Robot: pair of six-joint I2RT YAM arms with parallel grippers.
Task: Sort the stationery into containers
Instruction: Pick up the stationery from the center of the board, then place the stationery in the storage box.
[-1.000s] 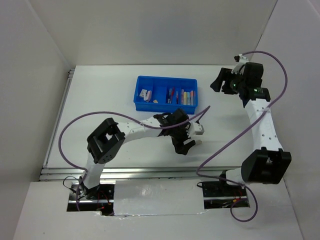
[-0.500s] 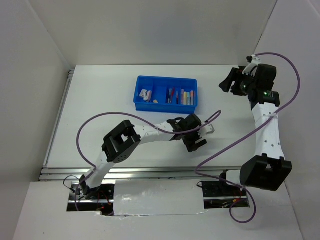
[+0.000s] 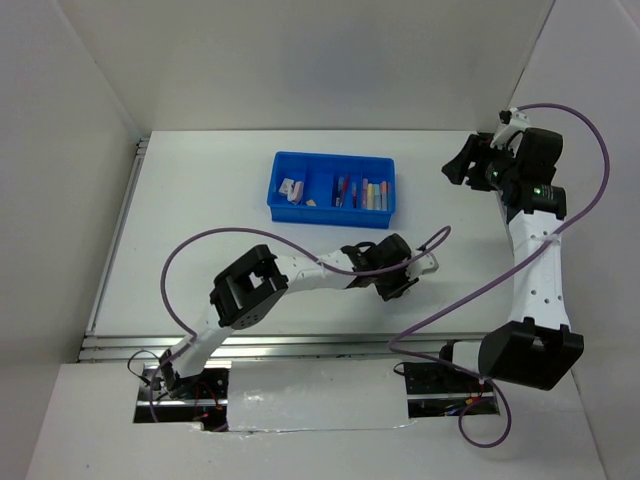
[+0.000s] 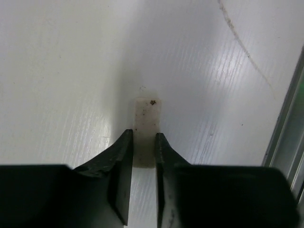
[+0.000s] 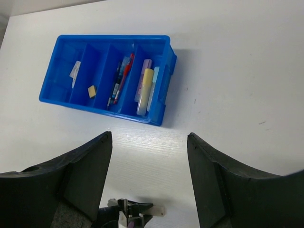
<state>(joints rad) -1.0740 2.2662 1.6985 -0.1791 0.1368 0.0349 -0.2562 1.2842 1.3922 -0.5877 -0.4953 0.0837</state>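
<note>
A small white eraser block (image 4: 146, 114) lies on the white table, and my left gripper (image 4: 144, 135) is shut on its near end, both jaws against its sides. In the right wrist view the eraser (image 5: 157, 210) sticks out past that gripper (image 5: 135, 214). From above, the left gripper (image 3: 402, 284) sits low, in front of and right of the blue tray (image 3: 330, 156). The tray (image 5: 114, 37) holds pens (image 5: 121, 78), markers (image 5: 145, 85), a tan piece (image 5: 91, 91) and a white eraser (image 5: 75, 70) in separate compartments. My right gripper (image 3: 460, 166) hangs open and empty at the far right (image 5: 148, 137).
A metal rail (image 4: 285, 142) runs close to the right of the held eraser; it borders the table's near edge (image 3: 250, 345). Purple cables (image 3: 440, 290) loop from both arms over the table. White walls (image 3: 90, 120) enclose the table on three sides.
My left arm has reached right and lowered, and its jaws have closed from wide open onto the eraser. The right arm has shifted slightly right, still open.
</note>
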